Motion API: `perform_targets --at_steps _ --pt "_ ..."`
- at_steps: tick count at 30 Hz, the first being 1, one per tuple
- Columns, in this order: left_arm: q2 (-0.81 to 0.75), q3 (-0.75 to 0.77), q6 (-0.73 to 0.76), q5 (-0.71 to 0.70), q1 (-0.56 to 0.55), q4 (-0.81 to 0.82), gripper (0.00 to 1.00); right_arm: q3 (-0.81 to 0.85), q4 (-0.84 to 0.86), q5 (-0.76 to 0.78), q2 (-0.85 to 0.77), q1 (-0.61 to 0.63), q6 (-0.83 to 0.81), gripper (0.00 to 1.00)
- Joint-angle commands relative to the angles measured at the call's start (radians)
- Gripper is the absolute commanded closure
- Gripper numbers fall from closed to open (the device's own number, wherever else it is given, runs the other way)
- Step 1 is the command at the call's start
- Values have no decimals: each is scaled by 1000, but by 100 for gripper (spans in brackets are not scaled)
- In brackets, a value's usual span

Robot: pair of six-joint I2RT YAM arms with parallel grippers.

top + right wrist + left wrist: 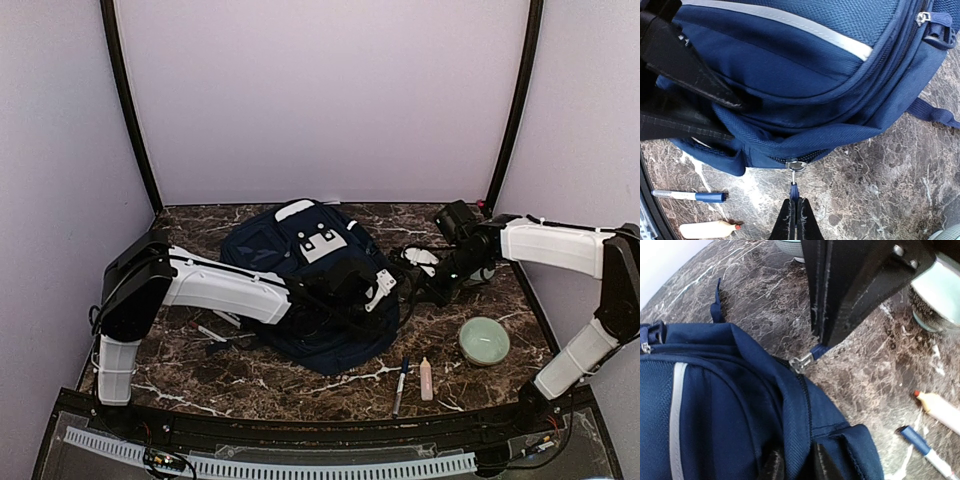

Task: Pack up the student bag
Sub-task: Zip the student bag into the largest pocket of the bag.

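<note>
Right wrist view: we are seeing the right gripper (794, 202) pressed together on the blue pull tab (794, 189) of a zipper slider (796, 165), low on the side of the student bag (805, 70). We are judging this pinch as set up for drawing the zipper along its track, to open a compartment for packing.

The left gripper (799, 462) is clamping a ridge of bag fabric just beside that zipper line. We are reading this as bracing, so the soft cloth is not dragging along with the slider.

The bag is lying front-up in the middle of the marble table (200, 385), between the two arms. Loose items are sitting apart from it toward the near right edge, likely waiting to go in.

Count: we are logging one bag and two zipper sliders in sight, the second slider (922, 18) untouched near the far corner. We are also logging one blue-capped pen (401, 380), one small pale tube with a red tip (426, 378) and two green bowls (484, 340).
</note>
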Motion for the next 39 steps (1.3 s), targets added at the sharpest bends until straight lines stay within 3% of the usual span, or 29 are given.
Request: perform_targets --at_steps 1,5,27,39 --pt "0 20 2 27 14 -33 88 -7 37 49 20 -14 5 100" --pt "-24 -8 7 48 13 -17 100 26 75 83 73 -51 12 100" --pt "-103 -118 23 163 9 58 100 315 235 178 392 -86 74 100" --pt "-130 -170 48 186 2 111 100 450 232 190 534 -87 77 100"
